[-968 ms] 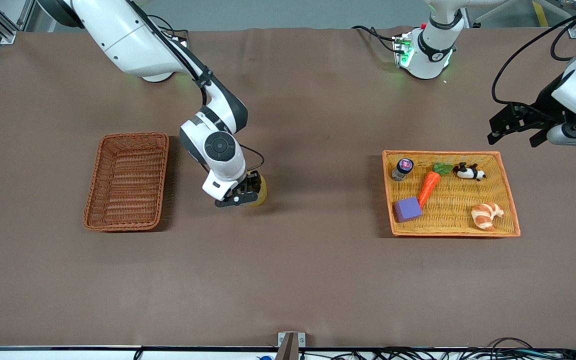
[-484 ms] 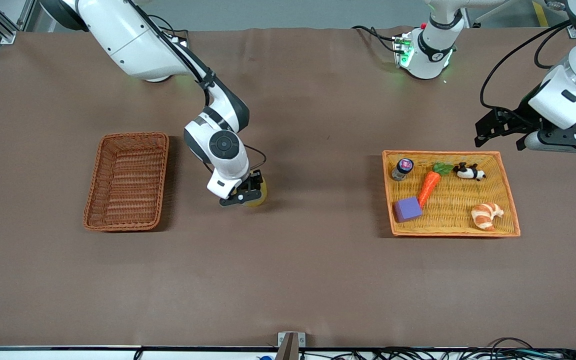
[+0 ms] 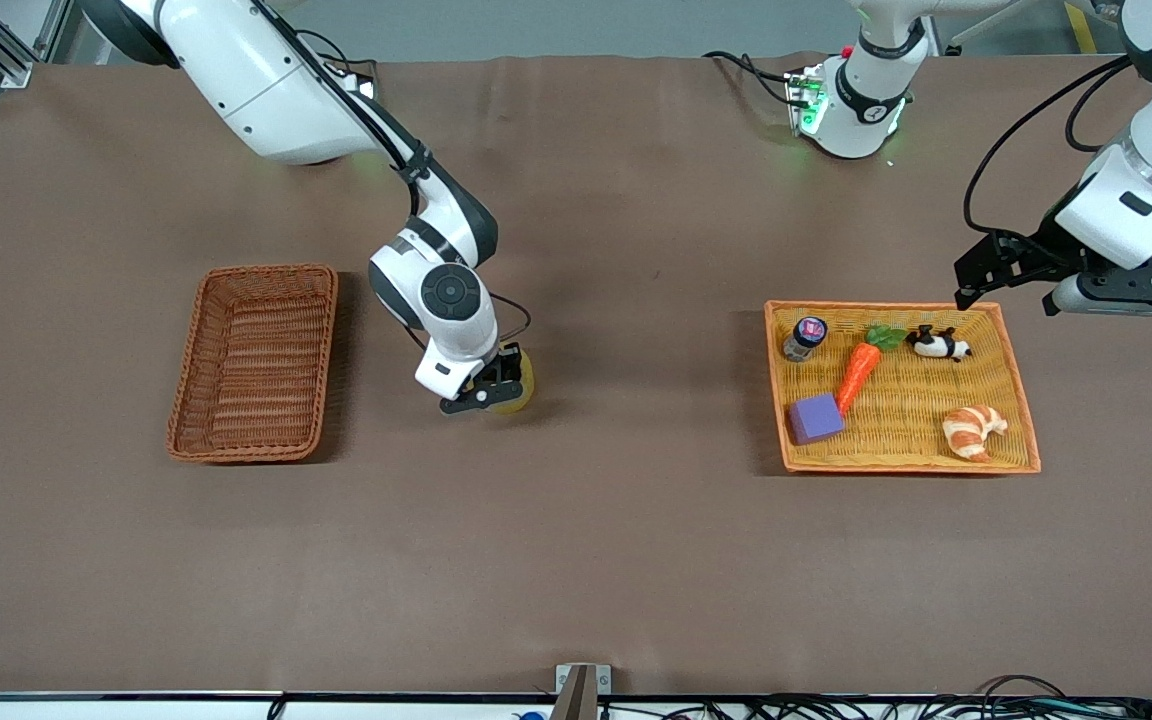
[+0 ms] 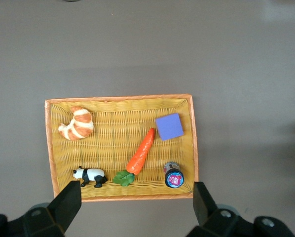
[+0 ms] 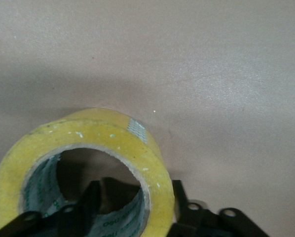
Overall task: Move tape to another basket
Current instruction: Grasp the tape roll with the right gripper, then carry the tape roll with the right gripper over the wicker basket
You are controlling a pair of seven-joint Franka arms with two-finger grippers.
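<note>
The tape [image 3: 522,379] is a yellowish roll lying flat on the brown table, between the two baskets; I cannot tell whether it still touches the table. My right gripper [image 3: 484,390] is closing on its wall. In the right wrist view, one finger is inside the ring and one outside the tape [image 5: 88,133], with the right gripper [image 5: 137,193] still closing across the wall. The darker reddish-brown basket [image 3: 254,370] lies empty toward the right arm's end. My left gripper [image 3: 1011,285] is open and empty, over the table at the orange tray's edge [image 4: 136,207].
The bright orange-yellow tray [image 3: 916,400] at the left arm's end holds a croissant [image 3: 973,430], a carrot [image 3: 858,372], a purple block [image 3: 815,418], a panda figure [image 3: 939,344] and a small jar [image 3: 805,337]. It also shows in the left wrist view [image 4: 118,138].
The left arm has moved only a little and its gripper is over the tray's edge. The right gripper with the tape has moved only slightly.
</note>
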